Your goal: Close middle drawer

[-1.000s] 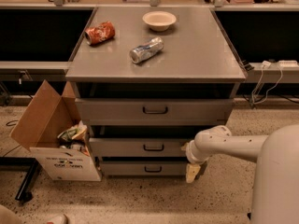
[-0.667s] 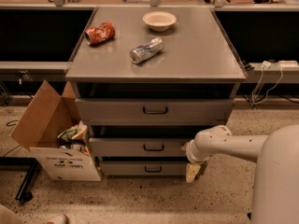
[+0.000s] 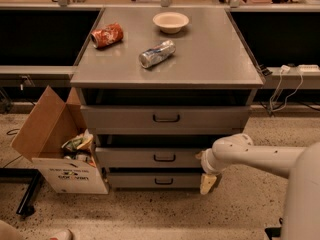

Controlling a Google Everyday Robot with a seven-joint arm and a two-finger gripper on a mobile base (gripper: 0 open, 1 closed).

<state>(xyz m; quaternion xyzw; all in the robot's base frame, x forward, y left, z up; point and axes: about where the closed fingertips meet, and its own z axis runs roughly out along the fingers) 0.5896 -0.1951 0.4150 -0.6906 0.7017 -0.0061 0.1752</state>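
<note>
The middle drawer (image 3: 150, 157) is a shallow grey front with a small dark loop handle (image 3: 164, 158), second of three in the grey cabinet. It stands out a little from the cabinet, behind the line of the top drawer (image 3: 165, 118) above it. The bottom drawer (image 3: 156, 180) sits below. My white arm reaches in from the right, and its wrist (image 3: 227, 151) is at the right end of the middle drawer front. My gripper (image 3: 207, 182) hangs below the wrist, beside the right end of the bottom drawer.
An open cardboard box (image 3: 55, 149) full of rubbish stands on the floor left of the cabinet. On the cabinet top lie a red can (image 3: 107, 35), a silver can (image 3: 156, 53) and a pale bowl (image 3: 171, 21). Cables and a power strip (image 3: 295, 69) are at right.
</note>
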